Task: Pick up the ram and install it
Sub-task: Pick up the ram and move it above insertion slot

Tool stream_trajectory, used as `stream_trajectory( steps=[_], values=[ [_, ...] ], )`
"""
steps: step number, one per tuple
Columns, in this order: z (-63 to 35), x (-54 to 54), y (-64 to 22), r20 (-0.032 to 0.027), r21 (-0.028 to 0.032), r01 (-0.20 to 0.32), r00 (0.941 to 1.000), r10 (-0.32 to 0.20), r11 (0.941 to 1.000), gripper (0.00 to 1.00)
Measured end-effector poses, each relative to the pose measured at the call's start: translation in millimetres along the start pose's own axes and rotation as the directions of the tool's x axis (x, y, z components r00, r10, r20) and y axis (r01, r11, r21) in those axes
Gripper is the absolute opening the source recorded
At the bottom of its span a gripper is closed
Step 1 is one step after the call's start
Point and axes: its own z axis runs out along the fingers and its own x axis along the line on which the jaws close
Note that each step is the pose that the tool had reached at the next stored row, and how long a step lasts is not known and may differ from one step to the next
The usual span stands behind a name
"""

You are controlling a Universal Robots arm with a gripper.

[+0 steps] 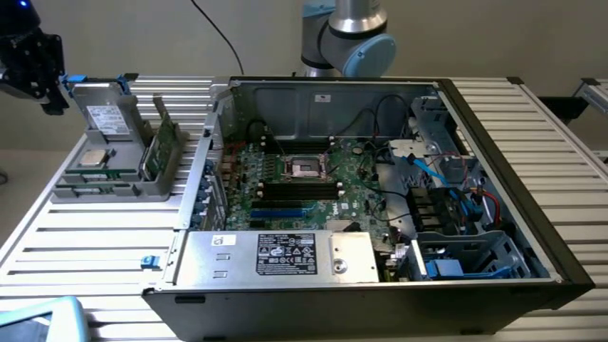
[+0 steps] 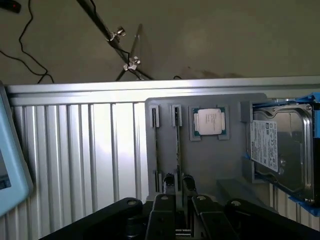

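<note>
Pick-up step, nothing gripped yet: the gripper hovers over the grey holder on the worktop, jaws seemingly narrowly apart. The ram stands on edge in its slot. Grasping calls for straddling that thin edge squarely.

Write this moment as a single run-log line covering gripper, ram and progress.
gripper: open, empty, over holder tray | ram: standing on edge in tray, untouched | progress: not yet picked up
</note>
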Motion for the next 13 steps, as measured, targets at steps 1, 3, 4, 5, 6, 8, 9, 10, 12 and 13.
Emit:
stream_trajectory(
  steps=[1, 3, 4, 5, 6, 8, 9, 10, 12, 13],
  values=[
    [0.0, 0.0, 0.0, 0.0, 0.0, 0.0, 1.0, 0.0, 1.0, 0.25],
    [0.0, 0.0, 0.0, 0.0, 0.0, 0.0, 1.0, 0.0, 1.0, 0.36],
    [0.2, 0.0, 0.0, -0.0001, -0.0001, 0.0, 1.0, 0.0, 1.0, 0.36],
    [1.6, 0.0, -0.1, 0.0, 0.0, 0.0, 1.0, 0.0, 1.0, 0.36],
    [3.4, 0.0, -0.2, 0.0, 0.0002, 0.0, 1.0, 0.0, 1.0, 0.43],
    [7.1, 0.0, -0.3, 0.0, 0.001, 0.0, 1.0, 0.0, 1.0, 0.43],
    [8.8, 0.1, -0.3, 0.0, 0.0014, 0.0, 1.0, 0.0, 1.0, 0.43],
    [10.6, 0.4, -0.1, 0.0001, 0.002, 0.0, 1.0, 0.0, 1.0, 0.43],
    [14.1, 1.9, 1.6, 0.0001, 0.005, 0.0, 1.0, 0.0, 1.0, 0.43],
    [15.9, 2.7, 2.5, 0.0003, 0.0068, 0.0, 1.0, 0.0, 1.0, 0.43]
  ],
)
